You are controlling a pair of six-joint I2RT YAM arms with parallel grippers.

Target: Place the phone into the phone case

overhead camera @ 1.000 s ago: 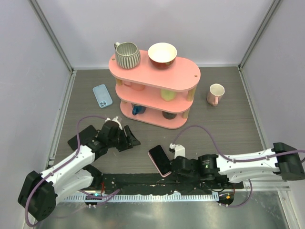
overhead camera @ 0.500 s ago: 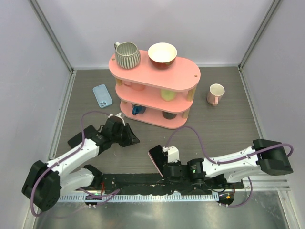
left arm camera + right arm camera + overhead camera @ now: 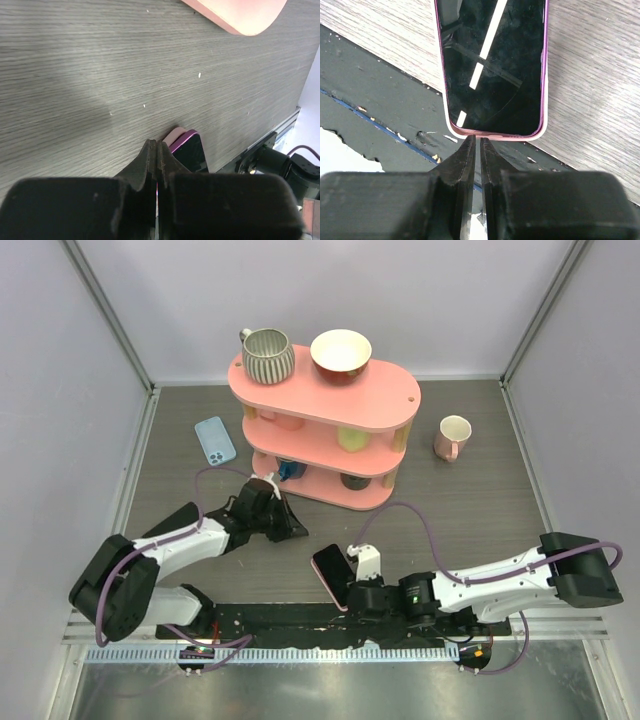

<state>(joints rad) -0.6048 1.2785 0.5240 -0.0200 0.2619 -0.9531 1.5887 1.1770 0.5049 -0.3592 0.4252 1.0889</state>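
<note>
The phone (image 3: 335,575), black-screened with a purple frame, lies face up on a pale pink phone case (image 3: 449,127), not yet fully seated in it, near the table's front edge. In the right wrist view the phone (image 3: 492,65) fills the top, and my right gripper (image 3: 476,140) is shut, empty, its tips against the case's near end. From above, the right gripper (image 3: 352,598) sits just below the phone. My left gripper (image 3: 298,532) is shut on nothing, low over the table left of the phone. Its tips (image 3: 156,145) point at the phone's far corner (image 3: 192,152) and the case rim (image 3: 175,134).
A pink three-tier shelf (image 3: 330,390) stands behind, carrying a striped mug (image 3: 268,355) and a bowl (image 3: 341,352). A pink mug (image 3: 453,437) stands to its right. A light blue phone-shaped item (image 3: 215,440) lies at the far left. A black strip (image 3: 300,625) runs along the front edge.
My left gripper moved right toward the phone and closed. The right gripper shifted left to the phone's near end. The phone has stayed in place.
</note>
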